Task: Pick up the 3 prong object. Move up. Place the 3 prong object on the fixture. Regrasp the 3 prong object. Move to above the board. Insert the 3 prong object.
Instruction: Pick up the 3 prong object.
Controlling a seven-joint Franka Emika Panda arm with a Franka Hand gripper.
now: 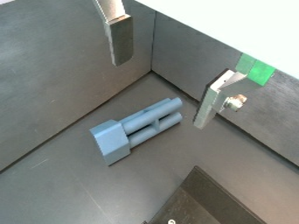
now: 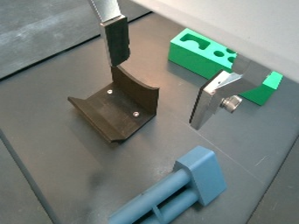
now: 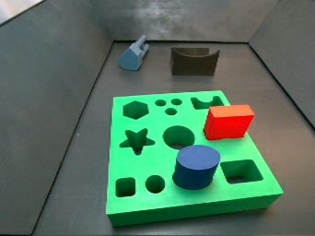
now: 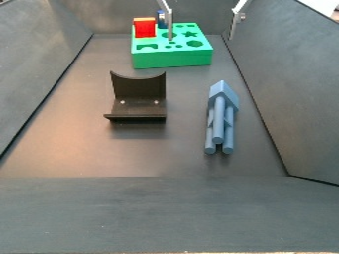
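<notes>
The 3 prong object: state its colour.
Slate blue. The 3 prong object lies on the floor, clearest in a side view, with the open pincer above it, not touching.

In this wrist view, the claw is seen open and empty, raised above the dark floor. Below it and off to one side, the fixture is found, a dark block with a curved notch in its top. One silver finger is seen over the fixture's far edge, the other just beside the fixture, towards the board. The slate-blue 3 prong object lies flat on the floor, near the fixture but apart from it.
</notes>
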